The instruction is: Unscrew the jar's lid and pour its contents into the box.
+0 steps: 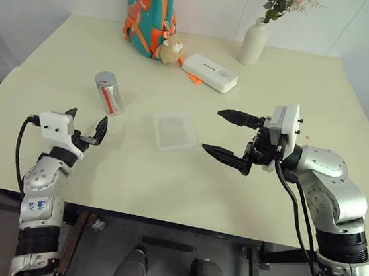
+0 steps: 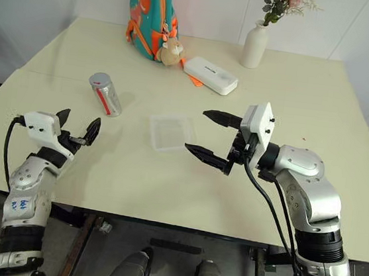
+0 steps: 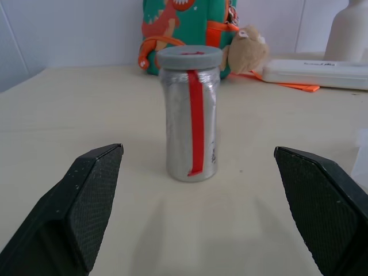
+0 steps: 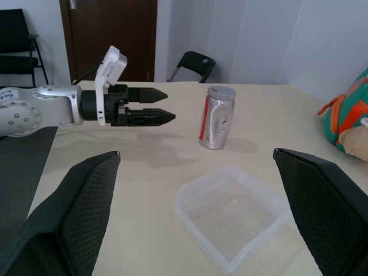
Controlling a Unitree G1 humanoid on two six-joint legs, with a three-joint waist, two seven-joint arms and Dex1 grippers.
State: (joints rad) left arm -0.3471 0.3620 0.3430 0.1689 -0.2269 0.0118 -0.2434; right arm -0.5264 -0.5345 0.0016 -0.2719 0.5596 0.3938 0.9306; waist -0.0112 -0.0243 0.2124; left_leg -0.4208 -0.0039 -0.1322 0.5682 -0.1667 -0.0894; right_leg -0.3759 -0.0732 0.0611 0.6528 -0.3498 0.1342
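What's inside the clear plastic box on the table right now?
Nothing shows inside the box; its clear bottom looks bare. The jar stands apart from it, upright with the lid on, and its silvery wall hides whatever it holds.

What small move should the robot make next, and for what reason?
Probably ease the left gripper forward around the jar. Its fingers are open, the jar stands upright just ahead between them, untouched, with the lid still on.

Jar [image 2: 106,94] upright on worktop [image 2: 255,99], lid [image 2: 100,79] on. Left tool [image 2: 76,127] open near it; right tool [image 2: 208,135] open beside box [image 2: 170,132].
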